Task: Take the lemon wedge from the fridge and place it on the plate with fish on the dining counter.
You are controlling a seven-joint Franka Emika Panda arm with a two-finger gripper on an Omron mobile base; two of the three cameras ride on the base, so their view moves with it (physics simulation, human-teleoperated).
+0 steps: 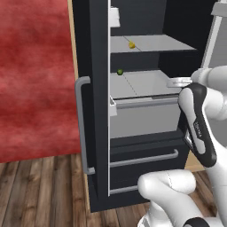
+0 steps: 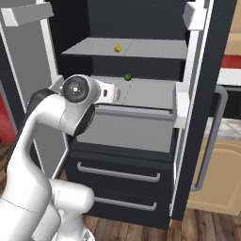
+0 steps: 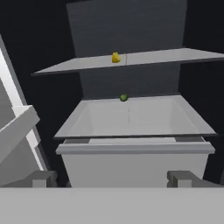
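Note:
The black fridge (image 1: pixel 91 53) stands with both doors swung wide. On its upper pale grey shelf lies the tiny yellow lemon wedge (image 1: pixel 131 45) (image 2: pixel 117 47) (image 3: pixel 115 57). My gripper (image 3: pixel 113 179) (image 1: pixel 178 82) (image 2: pixel 111 92) hovers in front of the fridge at the height of the lower shelf, below and well short of the wedge. Its fingertips (image 3: pixel 43 178) stand far apart: it is open and holds nothing. The plate with fish and the dining counter are out of view.
A small green ball (image 1: pixel 119 71) (image 2: pixel 127 77) (image 3: pixel 124 97) rests at the back of the lower shelf, above a pale grey bin (image 3: pixel 133 164). Two drawers with bar handles (image 2: pixel 117 173) sit below. The open doors (image 2: pixel 207 94) flank the arm; a red wall (image 1: pixel 35 80) lies left.

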